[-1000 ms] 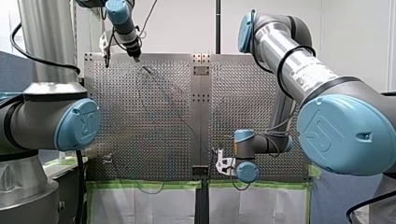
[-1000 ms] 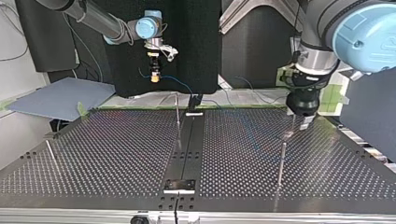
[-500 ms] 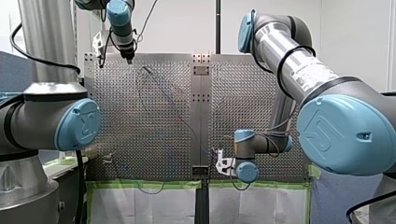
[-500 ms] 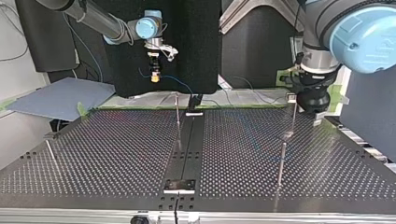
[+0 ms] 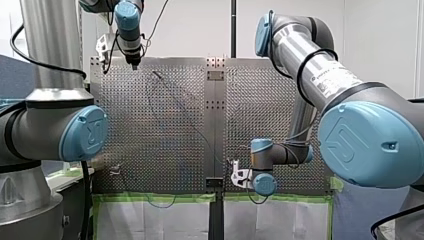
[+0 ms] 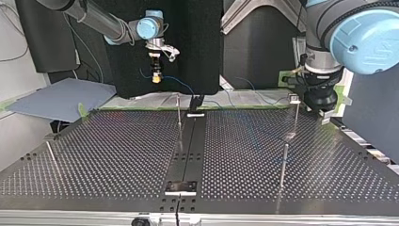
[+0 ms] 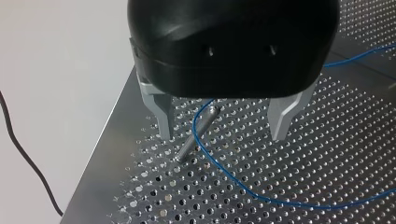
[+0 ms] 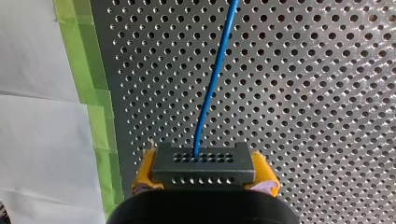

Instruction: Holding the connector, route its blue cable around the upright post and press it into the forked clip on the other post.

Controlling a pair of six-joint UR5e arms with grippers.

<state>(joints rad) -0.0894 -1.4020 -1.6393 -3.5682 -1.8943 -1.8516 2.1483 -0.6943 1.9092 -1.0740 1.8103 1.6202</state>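
In the left wrist view my left gripper [image 7: 224, 128] hangs open, its metal fingers [image 7: 162, 116] on either side of a slanting metal post [image 7: 198, 135]. The blue cable [image 7: 194, 127] loops around that post and trails off over the perforated table [image 7: 327, 140]. My right gripper [image 8: 204, 179] is shut, yellow pads on the dark grey connector [image 8: 204, 163], from which the blue cable [image 8: 212, 88] runs out over the plate. In the top view my left gripper [image 6: 322, 106] is beside a post with a small square head [image 6: 294, 100]. My right gripper [image 6: 155, 77] is at the back.
A plain post [image 6: 283, 162] stands nearer the top view's front edge, one [image 6: 178, 115] by the black centre strip [image 6: 188, 141], and another [image 6: 51, 157] at the left. Green tape [image 8: 84, 70] and white paper border the plate. A grey-blue sheet [image 6: 61, 99] lies at the back left.
My left gripper has sunk slightly and drawn back from the posts, towards the top view's right and the front view's left, staying open. My right gripper has not moved.
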